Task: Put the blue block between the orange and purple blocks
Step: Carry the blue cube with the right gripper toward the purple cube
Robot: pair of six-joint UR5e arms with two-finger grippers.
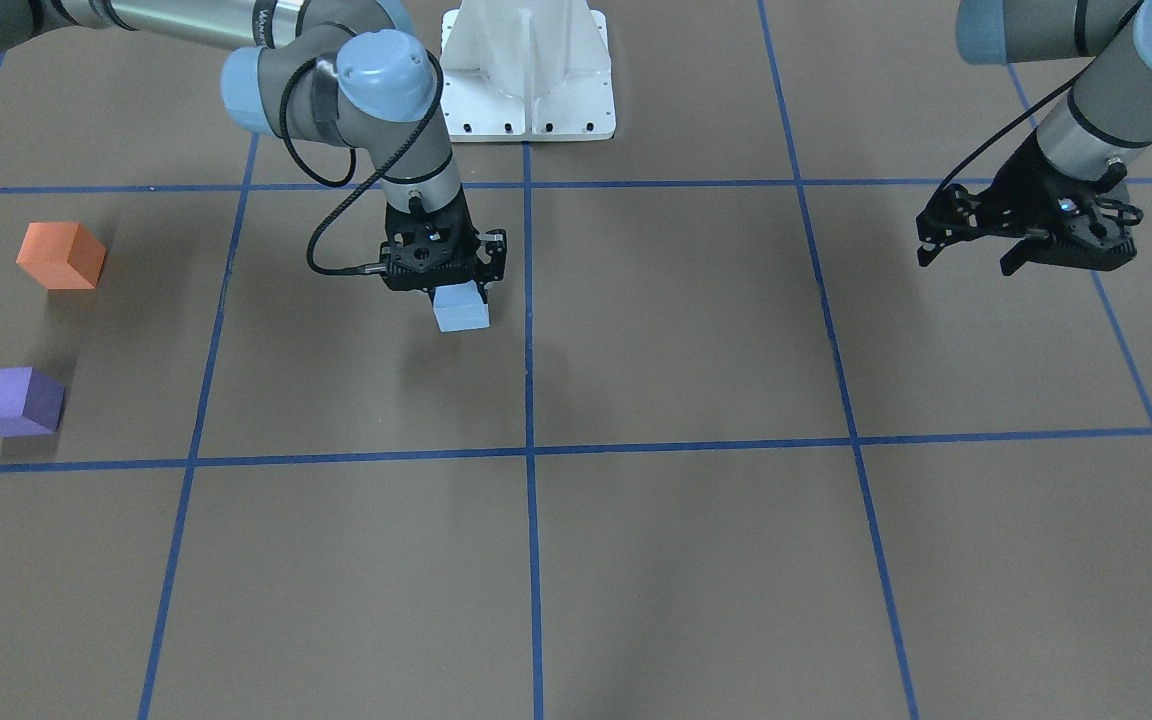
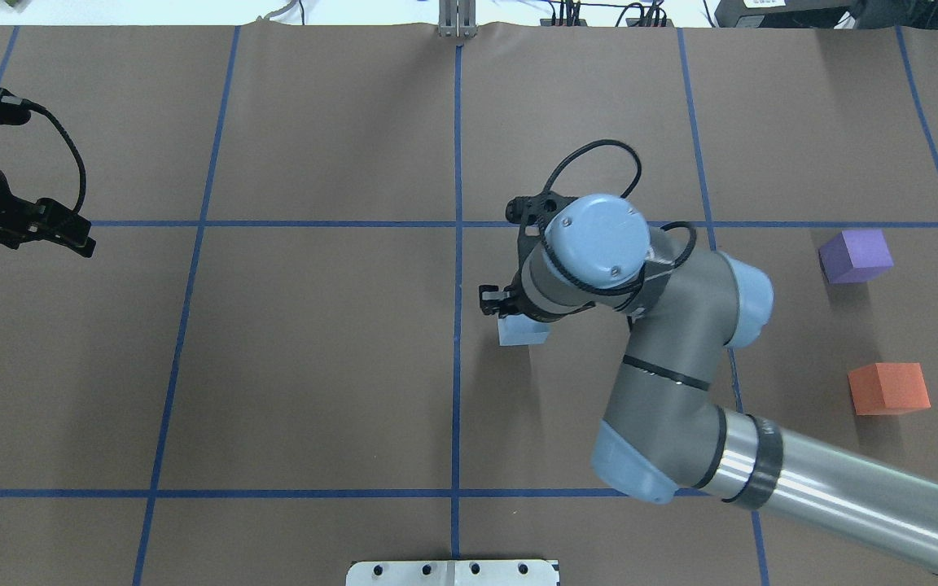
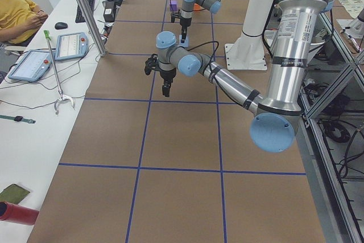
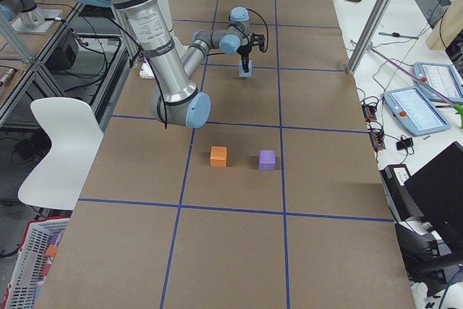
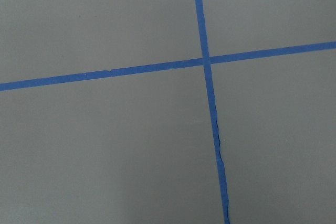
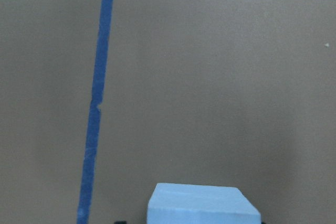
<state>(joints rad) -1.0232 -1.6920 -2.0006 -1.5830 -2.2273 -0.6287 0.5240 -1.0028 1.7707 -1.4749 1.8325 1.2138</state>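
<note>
My right gripper (image 1: pixel 457 291) is shut on the light blue block (image 1: pixel 461 309) and holds it just above the brown table, near the middle. The block also shows in the overhead view (image 2: pixel 521 332) and at the bottom of the right wrist view (image 6: pixel 202 206). The orange block (image 1: pixel 61 256) and the purple block (image 1: pixel 15 401) sit on the table on my right, a gap between them; they also show in the overhead view, orange (image 2: pixel 888 388) and purple (image 2: pixel 855 255). My left gripper (image 1: pixel 966 262) hangs open and empty above the table, far on my left.
Blue tape lines (image 1: pixel 528 450) divide the table into squares. The white robot base plate (image 1: pixel 528 82) stands at my edge of the table. In the exterior left view, a side desk with tablets (image 3: pixel 34 64) and a seated person (image 3: pixel 17 12) lies beyond the table's left edge.
</note>
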